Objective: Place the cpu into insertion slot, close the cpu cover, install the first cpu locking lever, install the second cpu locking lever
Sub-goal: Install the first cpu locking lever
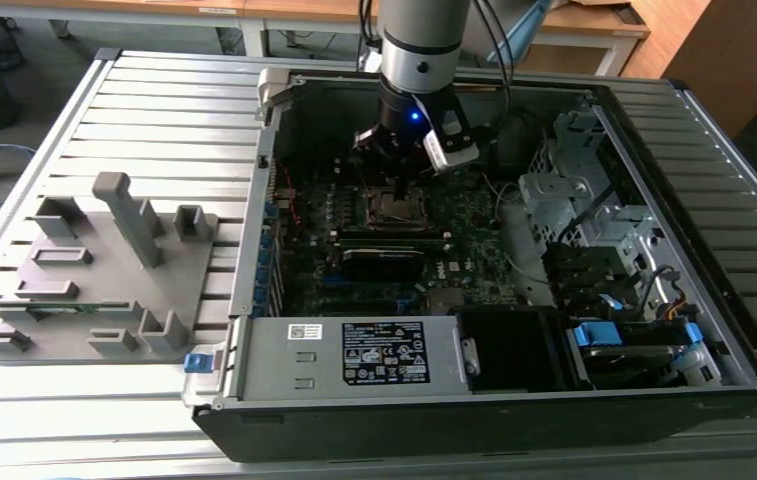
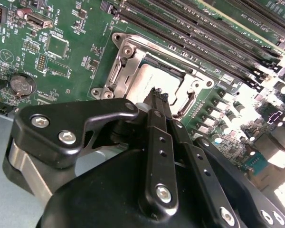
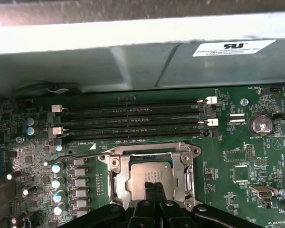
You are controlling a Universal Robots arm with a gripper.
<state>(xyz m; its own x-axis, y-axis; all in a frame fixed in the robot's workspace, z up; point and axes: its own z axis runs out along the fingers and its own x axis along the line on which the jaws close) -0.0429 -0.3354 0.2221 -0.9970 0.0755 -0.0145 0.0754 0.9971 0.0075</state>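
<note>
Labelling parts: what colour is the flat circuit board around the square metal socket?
Green board; first wrist view.

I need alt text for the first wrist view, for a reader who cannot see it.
The shut gripper points at the silver cpu, framed by the metal cpu cover on a green circuit board. Black memory slots and a grey case wall lie beyond it.
</note>
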